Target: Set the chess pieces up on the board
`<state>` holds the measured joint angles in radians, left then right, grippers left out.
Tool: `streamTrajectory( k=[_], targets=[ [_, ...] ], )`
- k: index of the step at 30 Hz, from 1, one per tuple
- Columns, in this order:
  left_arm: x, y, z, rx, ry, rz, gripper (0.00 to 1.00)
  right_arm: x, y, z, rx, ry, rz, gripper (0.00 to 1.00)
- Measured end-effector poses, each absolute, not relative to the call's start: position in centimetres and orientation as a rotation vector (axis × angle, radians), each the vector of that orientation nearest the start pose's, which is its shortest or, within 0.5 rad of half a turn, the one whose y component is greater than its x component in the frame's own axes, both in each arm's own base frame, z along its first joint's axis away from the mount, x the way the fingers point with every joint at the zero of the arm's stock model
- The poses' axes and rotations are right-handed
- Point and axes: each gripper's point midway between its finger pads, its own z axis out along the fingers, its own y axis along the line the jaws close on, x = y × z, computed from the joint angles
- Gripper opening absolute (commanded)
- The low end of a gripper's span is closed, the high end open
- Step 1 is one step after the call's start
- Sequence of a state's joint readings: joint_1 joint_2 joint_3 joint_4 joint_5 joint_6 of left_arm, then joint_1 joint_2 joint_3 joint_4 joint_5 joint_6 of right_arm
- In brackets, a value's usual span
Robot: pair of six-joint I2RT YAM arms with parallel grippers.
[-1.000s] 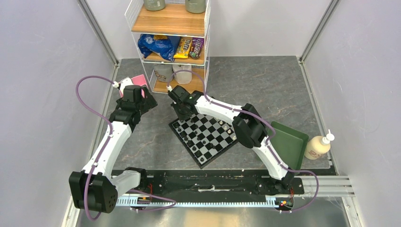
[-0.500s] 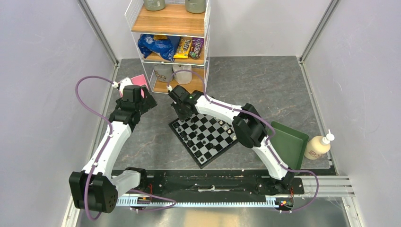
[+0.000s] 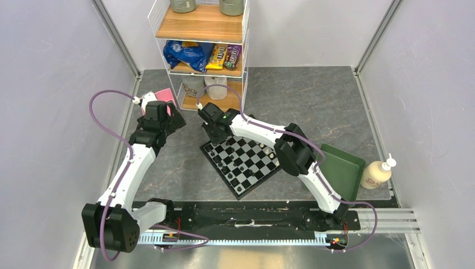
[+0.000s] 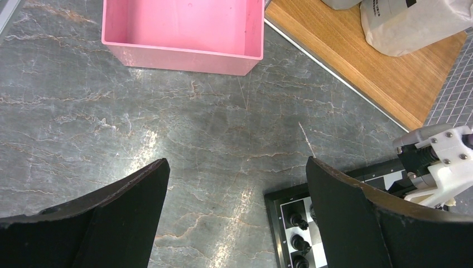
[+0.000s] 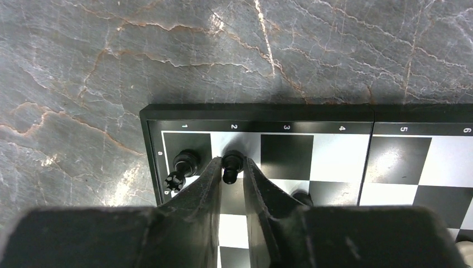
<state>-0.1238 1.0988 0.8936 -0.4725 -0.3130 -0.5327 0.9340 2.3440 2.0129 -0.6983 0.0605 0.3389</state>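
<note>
At the corner of the board [image 5: 334, 162], beside 2 other black chess pieces [image 5: 186, 161], the right gripper [image 5: 232, 167] brackets 1 upright black piece [image 5: 231, 161], apparently seating it on its square. The jaws are narrow, and whether they pinch it is unclear. Beyond, the left gripper [image 4: 237, 164] hangs wide open and empty near the pink box [image 4: 181, 56].

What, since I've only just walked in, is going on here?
The right arm is setting up chess pieces. The right tool straddles a black piece standing near a corner of the board; whether it grips it cannot be told. The left tool hangs open above the table near the pink box, holding nothing.
</note>
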Motion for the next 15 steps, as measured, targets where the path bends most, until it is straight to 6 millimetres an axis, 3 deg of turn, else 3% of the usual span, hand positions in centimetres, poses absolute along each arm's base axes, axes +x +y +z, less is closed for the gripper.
streamTrajectory(
  k=[8, 15],
  targets=[
    [32.4, -0.6, 17.4, -0.611, 2.124, -0.011, 1.00, 32.7, 44.2, 4.5, -0.758, 2.538, 0.338, 0.48],
    [32.4, -0.6, 17.4, -0.611, 2.124, -0.011, 1.00, 32.9, 43.8, 5.7, -0.765, 2.517, 0.322, 0.51]
  ],
)
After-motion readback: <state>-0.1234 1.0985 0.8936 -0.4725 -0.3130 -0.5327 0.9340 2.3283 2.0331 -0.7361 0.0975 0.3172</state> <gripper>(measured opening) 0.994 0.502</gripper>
